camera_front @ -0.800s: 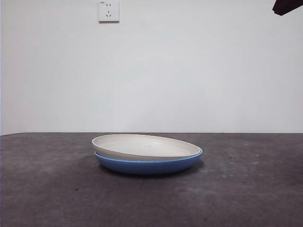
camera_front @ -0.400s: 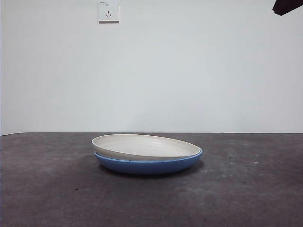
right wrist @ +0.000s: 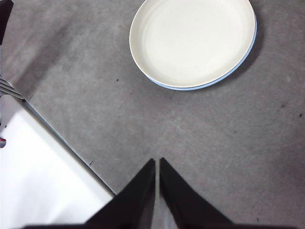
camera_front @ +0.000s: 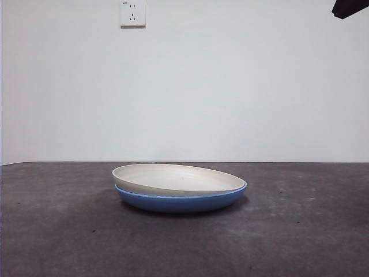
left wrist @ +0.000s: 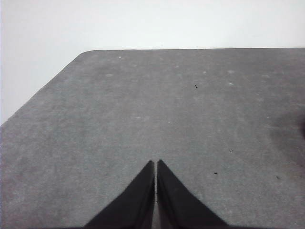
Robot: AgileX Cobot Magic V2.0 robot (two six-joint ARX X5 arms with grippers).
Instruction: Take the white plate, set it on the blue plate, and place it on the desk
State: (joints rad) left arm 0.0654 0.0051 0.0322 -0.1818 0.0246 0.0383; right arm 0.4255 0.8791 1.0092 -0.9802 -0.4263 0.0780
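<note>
The white plate (camera_front: 176, 178) lies nested in the blue plate (camera_front: 181, 201) in the middle of the desk (camera_front: 57, 231), tilted a little with its left rim higher. From the right wrist view the white plate (right wrist: 193, 40) covers the blue plate (right wrist: 248, 50), which shows only as a thin rim. My right gripper (right wrist: 157, 162) hangs shut and empty above bare desk, well apart from the plates. My left gripper (left wrist: 156, 163) is shut and empty over bare desk (left wrist: 167, 109), with no plate in its view.
A black arm tip (camera_front: 349, 7) shows at the top right corner of the front view. A wall socket (camera_front: 132, 12) sits on the white wall behind. The desk's edge (right wrist: 62, 143) runs close beside my right gripper.
</note>
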